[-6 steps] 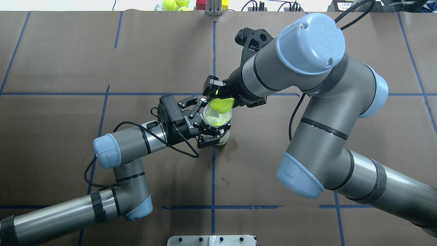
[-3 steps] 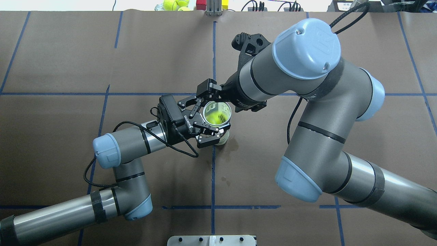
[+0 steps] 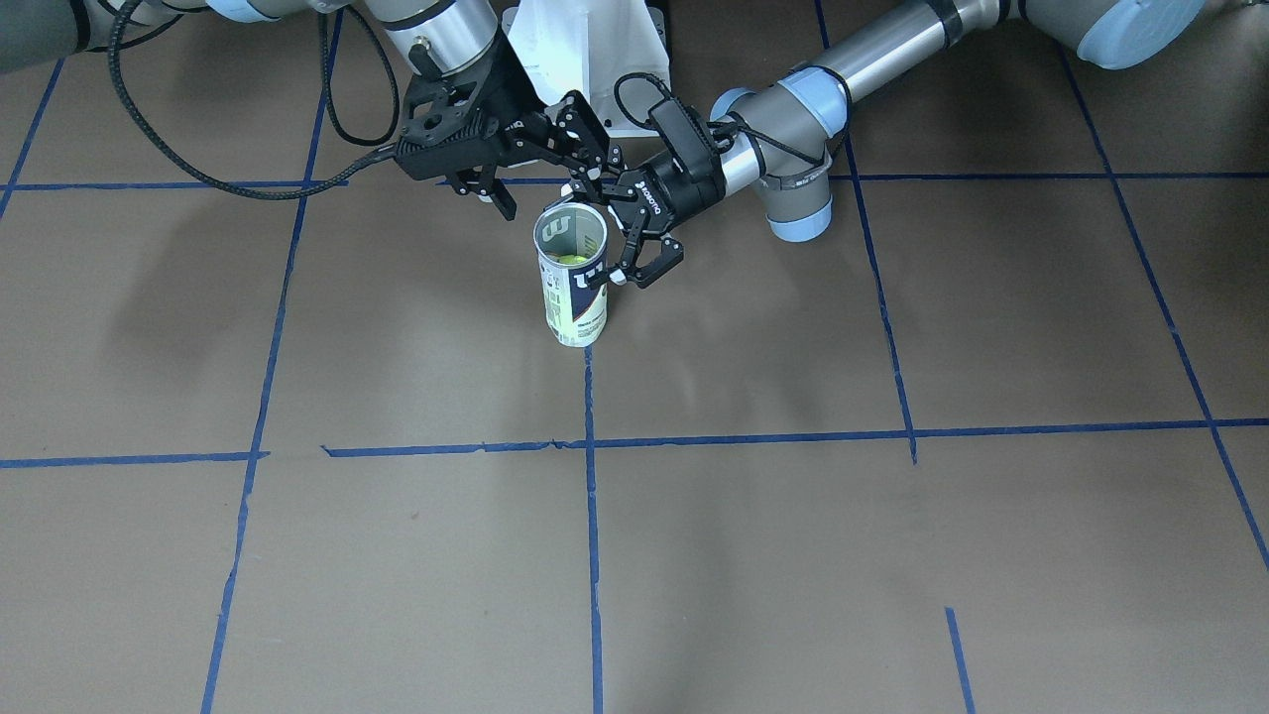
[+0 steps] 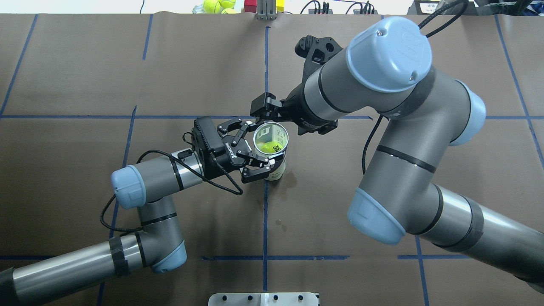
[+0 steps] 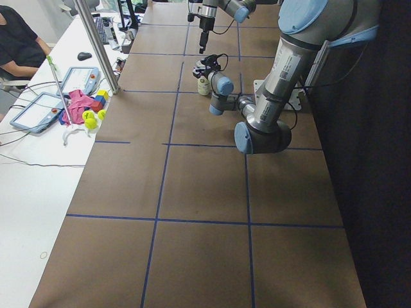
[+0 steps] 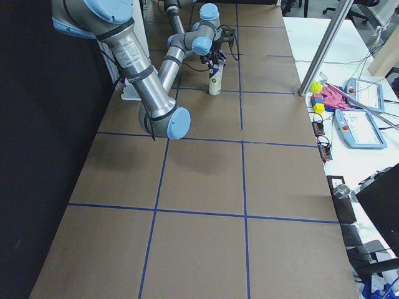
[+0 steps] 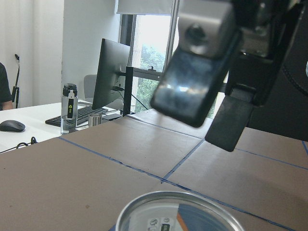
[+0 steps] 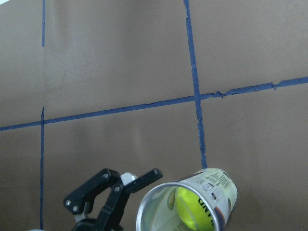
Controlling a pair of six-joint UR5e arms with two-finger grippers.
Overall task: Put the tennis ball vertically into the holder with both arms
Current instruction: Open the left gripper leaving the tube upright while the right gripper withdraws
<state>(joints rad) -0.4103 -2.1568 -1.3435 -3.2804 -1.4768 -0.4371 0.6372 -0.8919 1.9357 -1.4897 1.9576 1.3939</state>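
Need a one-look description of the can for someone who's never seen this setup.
Start at the brown table with its blue tape grid. Right beside the centre tape line, just off a crossing, stands the can. It is the only upright cylinder on the table, with a white-and-navy label, an open metal-rimmed mouth and a yellow-green ball inside.

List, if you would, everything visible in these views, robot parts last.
tennis ball: one, yellow-green, inside the holder.
holder: one, clear with white-navy label, upright mid-table.
table: one, brown, blue tape grid.
spare balls: several, yellow-green, on the white side desk.
person: one, dark top, seated at that desk.
left pincer: one, black, open, straddling the holder.
right pincer: one, black, open, raised above the holder.
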